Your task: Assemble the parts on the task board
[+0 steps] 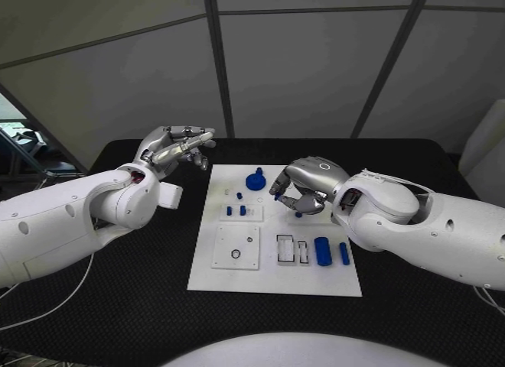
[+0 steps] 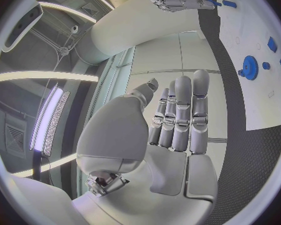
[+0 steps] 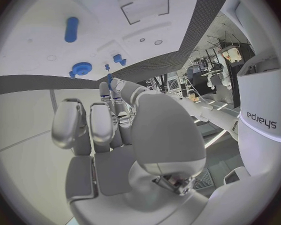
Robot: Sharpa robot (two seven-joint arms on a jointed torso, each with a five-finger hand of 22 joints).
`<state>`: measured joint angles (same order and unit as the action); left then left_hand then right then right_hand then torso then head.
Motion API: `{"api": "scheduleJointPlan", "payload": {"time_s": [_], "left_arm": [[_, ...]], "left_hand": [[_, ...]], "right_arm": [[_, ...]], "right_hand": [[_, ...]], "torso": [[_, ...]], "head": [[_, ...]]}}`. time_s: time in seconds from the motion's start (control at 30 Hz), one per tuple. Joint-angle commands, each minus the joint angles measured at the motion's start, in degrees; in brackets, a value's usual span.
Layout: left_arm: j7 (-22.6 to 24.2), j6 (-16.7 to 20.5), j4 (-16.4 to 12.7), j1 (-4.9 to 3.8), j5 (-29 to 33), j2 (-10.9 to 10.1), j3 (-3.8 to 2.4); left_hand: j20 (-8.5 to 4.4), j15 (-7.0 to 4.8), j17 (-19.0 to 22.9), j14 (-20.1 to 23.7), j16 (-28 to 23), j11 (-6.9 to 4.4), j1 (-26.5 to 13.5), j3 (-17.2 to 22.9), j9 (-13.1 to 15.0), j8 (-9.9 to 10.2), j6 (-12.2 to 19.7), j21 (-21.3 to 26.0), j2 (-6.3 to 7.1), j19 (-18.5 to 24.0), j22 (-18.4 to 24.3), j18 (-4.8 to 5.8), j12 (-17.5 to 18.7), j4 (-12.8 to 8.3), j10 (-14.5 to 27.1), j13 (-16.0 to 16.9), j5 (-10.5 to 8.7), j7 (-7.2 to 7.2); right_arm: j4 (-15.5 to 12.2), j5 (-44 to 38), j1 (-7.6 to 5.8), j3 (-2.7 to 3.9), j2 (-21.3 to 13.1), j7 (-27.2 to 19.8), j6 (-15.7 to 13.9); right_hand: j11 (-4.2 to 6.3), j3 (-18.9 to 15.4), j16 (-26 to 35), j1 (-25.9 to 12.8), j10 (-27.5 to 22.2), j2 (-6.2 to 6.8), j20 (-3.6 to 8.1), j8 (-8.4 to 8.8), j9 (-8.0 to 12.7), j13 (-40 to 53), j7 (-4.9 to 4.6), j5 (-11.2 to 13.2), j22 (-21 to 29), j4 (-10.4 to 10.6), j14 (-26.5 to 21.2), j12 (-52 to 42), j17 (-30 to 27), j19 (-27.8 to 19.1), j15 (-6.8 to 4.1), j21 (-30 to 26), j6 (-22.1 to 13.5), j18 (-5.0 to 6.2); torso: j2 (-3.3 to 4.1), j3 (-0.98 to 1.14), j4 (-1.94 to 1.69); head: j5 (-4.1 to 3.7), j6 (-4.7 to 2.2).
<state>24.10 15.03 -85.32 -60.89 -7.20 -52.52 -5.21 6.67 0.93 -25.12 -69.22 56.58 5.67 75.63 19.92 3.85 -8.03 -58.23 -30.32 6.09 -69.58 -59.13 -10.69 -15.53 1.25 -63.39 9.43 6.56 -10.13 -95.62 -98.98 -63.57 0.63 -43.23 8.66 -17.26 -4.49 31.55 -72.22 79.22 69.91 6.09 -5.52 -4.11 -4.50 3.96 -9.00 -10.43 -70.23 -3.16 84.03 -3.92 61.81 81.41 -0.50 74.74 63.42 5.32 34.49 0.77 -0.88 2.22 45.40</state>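
The board (image 1: 277,283) lay in the middle of the head view, a white plate on the black table (image 1: 120,306). The right hand (image 1: 302,187) hung over the board's upper middle. Its fingers were curled together, and a thin blue pin (image 3: 109,80) stuck out from its fingertips in the right wrist view, so it looked like it was pinching that pin. The left hand (image 1: 177,147) was up at the upper left of the head view, off the board. Its fingers were straight, side by side, and it held nothing.

A round blue part (image 1: 256,181) sat near the top of the board, just left of the right hand. Small blue pegs (image 1: 236,210) stood below it, left of center. Two longer blue parts (image 1: 323,251) lay at the lower right, beside two empty slots (image 1: 285,249).

The step seemed to be putting the pin into its hole. To do it well, the hand should keep the pin straight up, line it over the hole, and go down slowly. It should not bump the round part close by. I could not tell which hole the pin belonged in.
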Motion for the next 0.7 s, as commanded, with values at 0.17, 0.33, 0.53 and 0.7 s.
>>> {"api": "scheduleJointPlan", "payload": {"time_s": [0.17, 0.33, 0.53, 0.7], "left_arm": [[0.04, -0.81, -0.04, -0.09, 0.23, 0.51, -0.05], [0.01, -0.79, -0.04, -0.11, 0.23, 0.75, -0.05], [0.02, -0.77, -0.08, -0.13, 0.23, 1.04, -0.05], [0.04, -0.80, -0.16, -0.13, 0.23, 1.21, -0.06]], "left_hand": [[0.12, 0.27, 0.06, 0.24, 0.08, 0.15, 0.63, -0.35, -0.07, 0.21, 0.42, 0.26, 0.14, 0.34, 0.09, 0.51, -0.38, -0.12, 0.41, 0.07, 0.05, -0.08], [0.12, 0.27, 0.06, 0.24, 0.08, 0.15, 0.63, -0.35, -0.07, 0.21, 0.42, 0.24, 0.14, 0.33, 0.08, 0.51, -0.39, -0.11, 0.41, 0.07, 0.05, -0.08], [0.15, 0.31, 0.08, 0.30, 0.10, 0.21, 0.68, -0.48, -0.07, 0.24, 0.55, 0.29, 0.14, 0.34, 0.12, 0.52, -0.46, -0.08, 0.58, 0.08, 0.04, -0.15], [0.16, 0.32, 0.09, 0.31, 0.10, 0.21, 0.68, -0.49, -0.07, 0.25, 0.56, 0.30, 0.14, 0.35, 0.12, 0.52, -0.47, -0.08, 0.60, 0.08, 0.04, -0.15]], "right_arm": [[2.19, 2.24, 1.97, 0.00, 3.87, -2.07, 0.51], [4.00, 2.25, 3.87, -0.11, 6.22, -2.81, 0.96], [5.62, 1.77, 5.30, -0.22, 8.04, -3.38, 1.48], [6.54, 1.54, 5.80, -0.32, 8.76, -3.54, 2.13]], "right_hand": [[-0.15, -0.17, -0.26, -0.50, 0.40, -0.24, 0.11, -0.12, -0.07, 0.02, 0.12, -0.08, -0.16, -0.01, 1.62, 0.03, 0.00, 0.30, 0.10, 0.33, 0.42, -1.00], [-0.15, -0.14, -0.27, -0.46, 0.39, -0.27, 0.13, -0.09, -0.06, 0.02, 0.11, -0.18, -0.28, -0.05, 1.62, 0.06, -0.03, 0.33, 0.09, 0.43, 0.40, -1.02], [-0.16, -0.08, -0.32, -0.40, 0.37, -0.33, 0.15, -0.06, -0.05, 0.01, 0.10, -0.30, -0.31, -0.10, 1.62, 0.09, 0.00, 0.33, 0.08, 0.47, 0.38, -1.03], [-0.16, -0.06, -0.33, -0.38, 0.36, -0.35, 0.16, -0.04, -0.05, 0.00, 0.09, -0.36, -0.43, -0.13, 1.62, 0.11, 0.00, 0.37, 0.08, 0.56, 0.36, -1.05]], "torso": [[0.05, -0.02, 0.04], [0.09, 0.03, 0.03], [0.10, 0.08, 0.12], [-0.01, 0.06, 0.05]], "head": [[2.81, 1.10], [3.64, 1.64], [4.48, 2.18], [4.75, 2.63]]}}
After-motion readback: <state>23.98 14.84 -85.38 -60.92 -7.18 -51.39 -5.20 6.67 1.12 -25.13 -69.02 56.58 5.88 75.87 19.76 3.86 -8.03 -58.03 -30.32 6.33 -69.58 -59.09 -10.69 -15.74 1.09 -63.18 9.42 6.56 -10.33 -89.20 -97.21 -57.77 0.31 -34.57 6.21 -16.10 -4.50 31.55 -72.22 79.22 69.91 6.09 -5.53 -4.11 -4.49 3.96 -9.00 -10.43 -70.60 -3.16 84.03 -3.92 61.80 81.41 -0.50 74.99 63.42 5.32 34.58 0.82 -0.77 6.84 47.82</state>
